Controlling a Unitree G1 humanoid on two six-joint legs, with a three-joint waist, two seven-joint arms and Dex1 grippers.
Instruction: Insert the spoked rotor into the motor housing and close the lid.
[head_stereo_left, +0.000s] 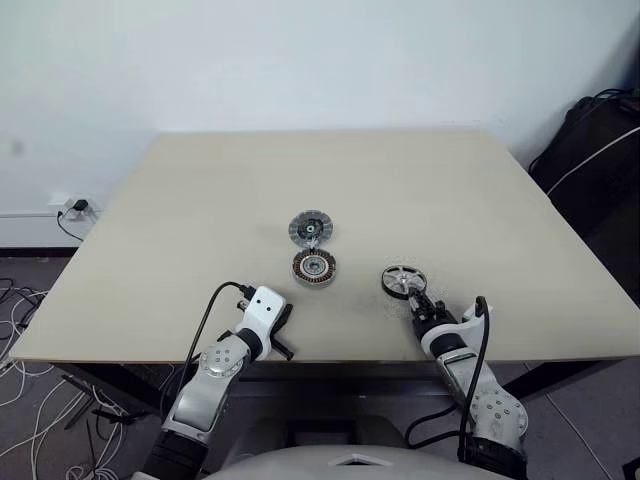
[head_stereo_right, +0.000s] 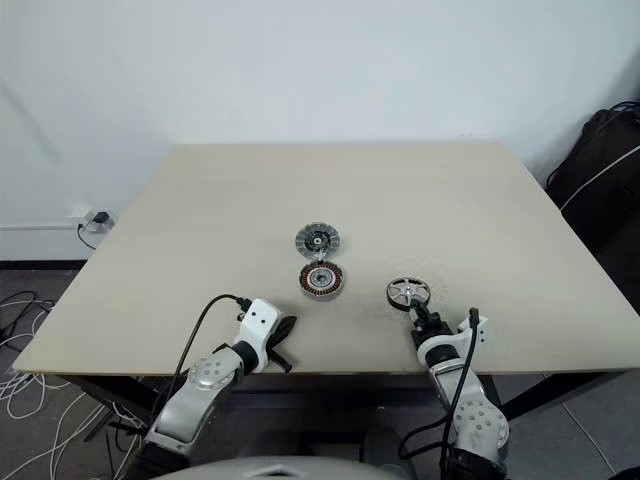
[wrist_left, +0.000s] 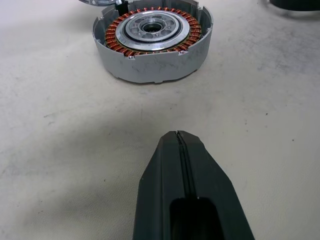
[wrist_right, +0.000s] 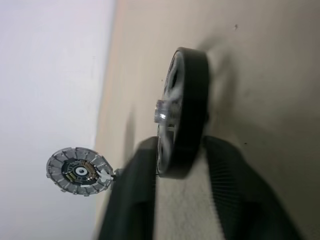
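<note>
Picking up the rotor: first step.
Right fingers (wrist_right: 165, 200) pinch the rotor (head_stereo_left: 403, 280) rim at the desk's (head_stereo_left: 200, 200) near right; next lift it left over the housing (head_stereo_left: 314, 267). Left fingers (wrist_left: 179, 150) closed, empty.

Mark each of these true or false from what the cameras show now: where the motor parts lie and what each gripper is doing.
1. The spoked rotor sits inside the motor housing. False: it lies apart, to the housing's right.
2. The lid lies just beyond the housing. True.
3. The left gripper is shut and holds nothing. True.
4. The right gripper is far from the rotor. False: its fingers straddle the rotor's rim.
5. The lid covers the housing. False: the copper windings are exposed.
</note>
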